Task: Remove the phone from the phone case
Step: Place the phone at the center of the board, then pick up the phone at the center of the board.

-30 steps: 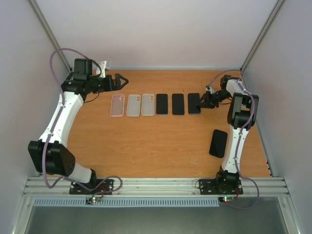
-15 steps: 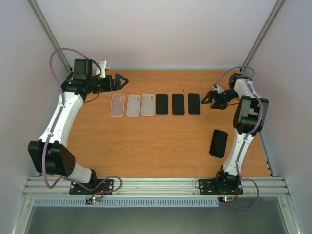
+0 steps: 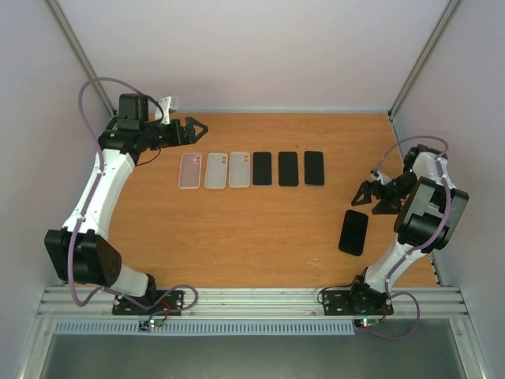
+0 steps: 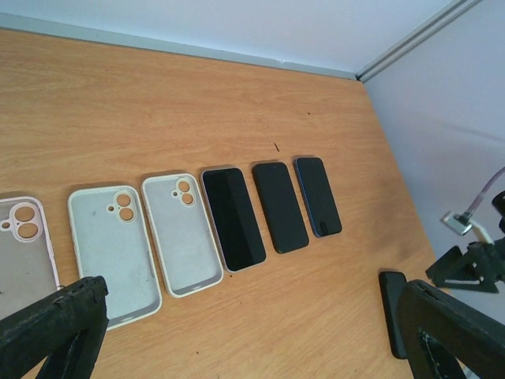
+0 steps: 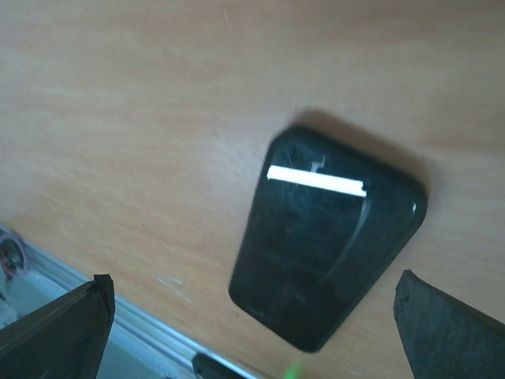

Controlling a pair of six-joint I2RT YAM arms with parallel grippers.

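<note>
A black phone in a dark phone case lies flat on the table at the near right. In the right wrist view the cased phone fills the middle, screen up, with a light reflected on it. My right gripper hangs open just above and beyond it, touching nothing; its fingertips show at both lower corners. My left gripper stands open and empty at the far left, behind the row. From the left wrist view the cased phone is partly hidden by a finger.
A row lies across the far middle: three pale empty cases on the left and three bare black phones on the right. The left wrist view shows these cases and phones. Enclosure walls stand close on both sides.
My right gripper opened off the rightmost black phone in the row, and the arm swung back toward the near right, over the cased phone. The left arm stayed still.
</note>
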